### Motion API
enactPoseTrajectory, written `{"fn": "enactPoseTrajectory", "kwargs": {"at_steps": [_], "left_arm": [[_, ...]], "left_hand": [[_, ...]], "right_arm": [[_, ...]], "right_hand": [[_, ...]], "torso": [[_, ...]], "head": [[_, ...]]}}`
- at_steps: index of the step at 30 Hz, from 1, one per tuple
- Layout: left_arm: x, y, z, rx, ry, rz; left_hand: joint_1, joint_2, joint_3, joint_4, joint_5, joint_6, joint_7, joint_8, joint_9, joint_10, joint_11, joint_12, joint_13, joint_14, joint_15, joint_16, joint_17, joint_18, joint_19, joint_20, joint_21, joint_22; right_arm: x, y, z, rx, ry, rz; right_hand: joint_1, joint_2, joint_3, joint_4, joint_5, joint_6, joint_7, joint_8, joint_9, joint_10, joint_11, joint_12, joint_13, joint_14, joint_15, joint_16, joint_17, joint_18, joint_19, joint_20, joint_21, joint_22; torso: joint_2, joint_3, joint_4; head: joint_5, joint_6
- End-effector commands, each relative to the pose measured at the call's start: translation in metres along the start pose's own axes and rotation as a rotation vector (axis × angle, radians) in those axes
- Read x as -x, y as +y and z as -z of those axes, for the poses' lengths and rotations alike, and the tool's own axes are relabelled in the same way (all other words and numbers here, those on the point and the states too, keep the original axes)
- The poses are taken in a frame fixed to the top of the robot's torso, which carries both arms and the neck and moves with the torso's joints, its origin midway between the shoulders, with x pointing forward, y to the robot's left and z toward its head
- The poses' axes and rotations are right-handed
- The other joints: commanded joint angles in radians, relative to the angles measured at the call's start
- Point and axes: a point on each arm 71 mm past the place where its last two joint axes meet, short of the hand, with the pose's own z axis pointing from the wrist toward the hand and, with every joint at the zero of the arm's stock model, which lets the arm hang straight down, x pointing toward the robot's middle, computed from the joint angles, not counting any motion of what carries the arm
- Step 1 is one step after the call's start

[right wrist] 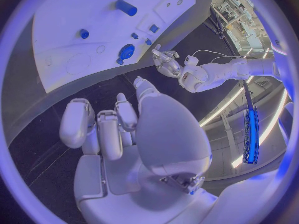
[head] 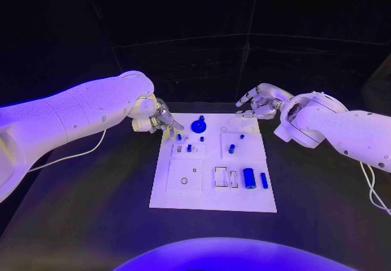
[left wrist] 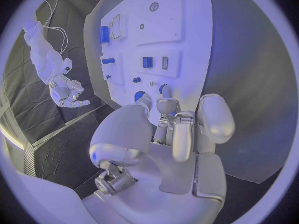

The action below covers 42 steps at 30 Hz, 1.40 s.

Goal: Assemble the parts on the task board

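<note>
Hovering at the upper left corner of the task board (head: 244,197), the left hand (head: 156,119) has its fingers curled in toward the palm; in the left wrist view the fingertips (left wrist: 163,103) bunch close together just over two small blue parts near the board edge, and whether anything is pinched between them I cannot tell. The right hand (head: 259,104) sits off the board at upper right of the head view, above the black bench (head: 81,226), fingers loosely bent and apart, holding nothing. The board lies flat in the centre of the frame. On it: a round blue knob-like part (head: 199,123) at top centre, several small blue pegs (head: 189,148) left of centre, a short blue peg (head: 231,149) on the right-hand square plate, and a larger blue cylinder (head: 248,178) lying beside a slimmer blue bar (head: 264,180) at lower right. Judgement on handling: parts look like rigid moulded plastic, light, smooth, likely slippery under metal fingers; not fragile, but small enough to roll or flick away if nudged. Pegs are best taken by a fingertip pinch across the shaft, near the upper end. The cylinder should be gripped across its middle, fingers on opposite sides, to stop it rolling.
</note>
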Motion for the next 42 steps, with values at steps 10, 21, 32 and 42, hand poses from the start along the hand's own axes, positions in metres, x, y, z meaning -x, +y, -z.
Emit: {"fn": "enactPoseTrajectory", "kwargs": {"at_steps": [10, 21, 32, 42], "left_arm": [[-0.004, -0.003, -0.006, 0.031, 0.008, -0.027], [-0.006, -0.002, -0.011, 0.048, 0.017, -0.039], [-0.004, -0.004, -0.014, 0.053, -0.005, -0.027], [-0.004, -0.005, -0.016, 0.059, -0.002, -0.030]], "left_hand": [[-0.001, -0.003, -0.003, 0.011, 0.001, -0.013, -0.002, 0.025, 0.007, -0.006, -0.001, -0.005, 0.009, 0.084, -0.008, 0.001, 0.175, -0.012, 0.000, 0.001, -0.006, 0.001], [0.005, -0.009, -0.004, 0.007, 0.001, -0.017, -0.003, 0.033, 0.010, -0.008, -0.001, -0.006, 0.010, 0.084, -0.008, 0.001, 0.174, -0.012, 0.000, 0.001, -0.006, 0.001], [0.008, -0.009, -0.002, 0.006, 0.001, -0.017, -0.003, 0.038, 0.012, -0.007, -0.001, -0.004, 0.015, 0.084, -0.008, 0.001, 0.172, -0.012, 0.001, 0.001, -0.004, 0.004], [0.018, -0.009, 0.003, 0.001, 0.002, -0.022, -0.004, 0.049, 0.016, -0.008, -0.002, -0.004, 0.018, 0.084, -0.009, 0.000, 0.173, -0.012, 0.000, 0.000, -0.006, 0.003]], "right_arm": [[0.000, 0.002, -0.001, 0.009, 0.001, 0.003], [0.000, 0.002, -0.001, 0.009, 0.002, 0.003], [-0.001, 0.004, -0.002, 0.012, 0.004, 0.003], [-0.001, 0.004, -0.002, 0.012, 0.005, 0.003]], "right_hand": [[-0.008, 0.007, -0.007, 0.002, 0.003, 0.006, 0.001, 0.005, 0.000, 0.000, -0.005, 0.004, 0.000, 0.070, -0.007, -0.004, 0.103, 0.002, -0.004, -0.001, -0.004, -0.001], [-0.008, 0.007, -0.007, 0.002, 0.003, 0.006, 0.001, 0.005, 0.000, 0.000, -0.005, 0.004, 0.000, 0.070, -0.007, -0.004, 0.103, 0.002, -0.004, -0.001, -0.004, -0.001], [-0.008, 0.007, -0.007, 0.002, 0.003, 0.006, 0.001, 0.005, 0.000, 0.000, -0.005, 0.004, 0.000, 0.070, -0.007, -0.004, 0.103, 0.002, -0.004, -0.001, -0.004, -0.001], [-0.008, 0.007, -0.007, 0.002, 0.003, 0.006, 0.001, 0.005, 0.000, 0.000, -0.005, 0.004, 0.000, 0.070, -0.007, -0.004, 0.103, 0.002, -0.004, -0.001, -0.004, -0.001]], "torso": [[-0.001, 0.0004, 0.0008], [-0.001, 0.0005, -0.0009], [0.000, 0.0011, 0.0003], [-0.001, 0.0005, 0.0003]], "head": [[-0.002, -0.001], [-0.003, -0.002], [-0.004, -0.004], [-0.006, -0.007]]}}
